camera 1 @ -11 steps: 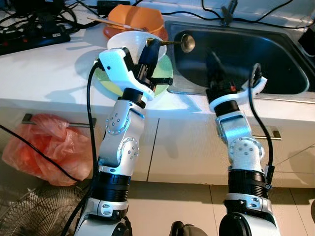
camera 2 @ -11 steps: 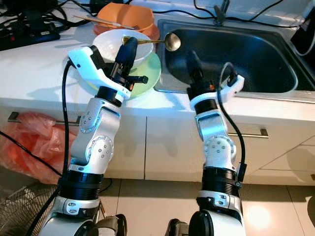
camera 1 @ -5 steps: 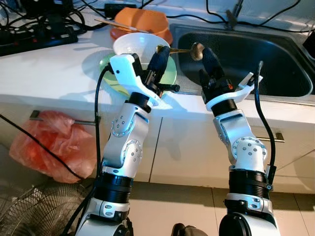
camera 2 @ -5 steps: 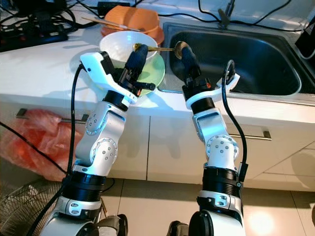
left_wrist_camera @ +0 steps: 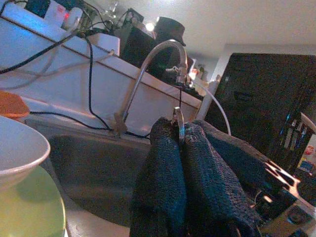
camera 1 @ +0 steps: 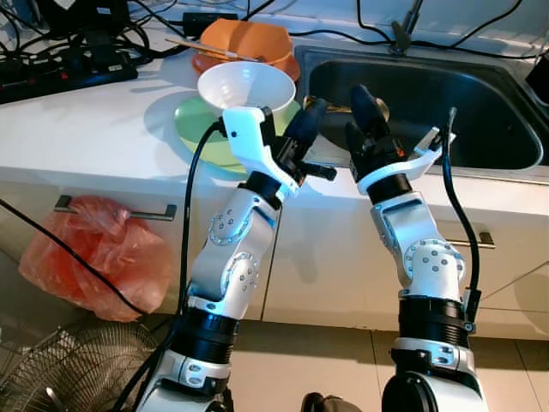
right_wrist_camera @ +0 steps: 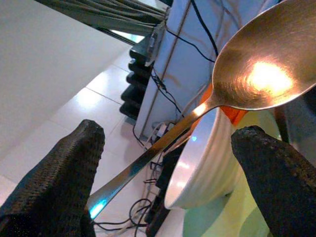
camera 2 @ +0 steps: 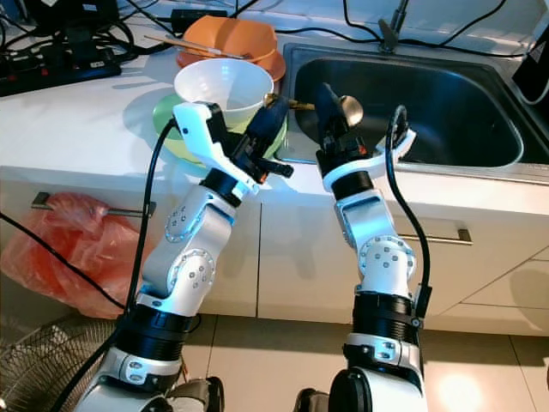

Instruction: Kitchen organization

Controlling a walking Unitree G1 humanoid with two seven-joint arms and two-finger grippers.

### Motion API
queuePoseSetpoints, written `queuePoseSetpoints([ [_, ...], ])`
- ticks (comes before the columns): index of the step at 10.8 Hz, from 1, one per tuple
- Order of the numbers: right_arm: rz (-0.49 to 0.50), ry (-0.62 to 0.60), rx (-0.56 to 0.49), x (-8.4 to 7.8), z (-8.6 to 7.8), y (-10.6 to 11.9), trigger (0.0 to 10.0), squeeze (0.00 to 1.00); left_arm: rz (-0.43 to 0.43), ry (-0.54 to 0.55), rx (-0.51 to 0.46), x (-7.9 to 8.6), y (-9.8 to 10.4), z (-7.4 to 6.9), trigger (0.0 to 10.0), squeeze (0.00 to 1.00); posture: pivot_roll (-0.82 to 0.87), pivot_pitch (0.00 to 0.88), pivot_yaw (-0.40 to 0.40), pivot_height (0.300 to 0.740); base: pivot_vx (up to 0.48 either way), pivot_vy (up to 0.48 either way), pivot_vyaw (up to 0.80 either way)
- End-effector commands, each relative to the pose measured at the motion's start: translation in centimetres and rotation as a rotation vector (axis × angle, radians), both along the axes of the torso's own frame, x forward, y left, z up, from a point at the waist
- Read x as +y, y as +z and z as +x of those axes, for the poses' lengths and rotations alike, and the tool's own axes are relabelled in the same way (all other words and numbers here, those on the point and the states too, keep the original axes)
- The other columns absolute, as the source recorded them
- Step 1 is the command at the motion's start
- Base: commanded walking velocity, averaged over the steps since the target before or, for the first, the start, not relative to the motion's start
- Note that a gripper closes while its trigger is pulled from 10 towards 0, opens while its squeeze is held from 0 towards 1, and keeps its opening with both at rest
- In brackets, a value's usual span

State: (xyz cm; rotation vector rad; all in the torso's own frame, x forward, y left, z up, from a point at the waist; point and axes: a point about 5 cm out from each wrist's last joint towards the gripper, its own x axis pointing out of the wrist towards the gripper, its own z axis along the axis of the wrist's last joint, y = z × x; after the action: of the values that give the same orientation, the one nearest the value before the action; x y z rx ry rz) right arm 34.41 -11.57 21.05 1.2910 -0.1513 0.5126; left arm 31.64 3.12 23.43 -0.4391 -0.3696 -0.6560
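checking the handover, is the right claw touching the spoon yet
Apart. The right wrist view shows the spoon passing through the gap of the open right claw, clear of both fingers. The left claw is shut on its handle.

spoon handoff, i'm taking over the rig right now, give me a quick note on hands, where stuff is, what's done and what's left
Left hand: shut on the spoon handle, held above the counter edge beside the sink.
Right hand: open, fingers either side of the spoon's bowl end, not gripping it.
Things: white bowl sits on the green plate on the counter; orange bowl with chopsticks behind them.
Done: spoon is lifted clear of the white bowl.
Left: probably close the right hand on the spoon, release with the left, then place it, likely in the sink. Bowls and plate are not yet sorted.
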Motion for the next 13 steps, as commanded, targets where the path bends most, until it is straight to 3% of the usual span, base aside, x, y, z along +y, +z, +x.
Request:
queuePoseSetpoints([
  [1,0.002,-0.005,0.011,0.2,-0.1,-0.1,10.0,0.00,-0.036,-0.065,0.013,-2.0,0.1,-0.7,10.0,0.00,0.08,0.100,-0.052,0.740,0.000,0.000,0.00],
  [4,-0.001,-0.036,0.024,-0.2,0.1,0.0,10.0,0.00,-0.022,-0.065,0.018,-2.0,0.1,-0.8,10.0,0.00,0.08,0.131,-0.052,0.740,0.000,0.000,0.00],
  [5,-0.004,-0.048,0.028,-0.4,0.1,0.0,4.7,0.00,-0.019,-0.061,0.021,-1.9,0.1,-0.7,10.0,0.00,0.08,0.138,-0.053,0.740,0.000,0.000,0.00],
  [7,-0.005,-0.061,0.031,-0.6,0.2,0.0,0.0,0.00,-0.017,-0.055,0.023,-1.8,0.0,-0.6,10.0,0.00,0.08,0.139,-0.053,0.740,0.000,0.000,0.00],
  [13,0.013,-0.080,0.026,-0.9,0.6,0.2,0.0,0.00,0.024,-0.072,0.032,-2.0,-0.4,-0.6,10.0,0.00,0.08,0.134,-0.046,0.740,0.000,0.000,0.00],
])
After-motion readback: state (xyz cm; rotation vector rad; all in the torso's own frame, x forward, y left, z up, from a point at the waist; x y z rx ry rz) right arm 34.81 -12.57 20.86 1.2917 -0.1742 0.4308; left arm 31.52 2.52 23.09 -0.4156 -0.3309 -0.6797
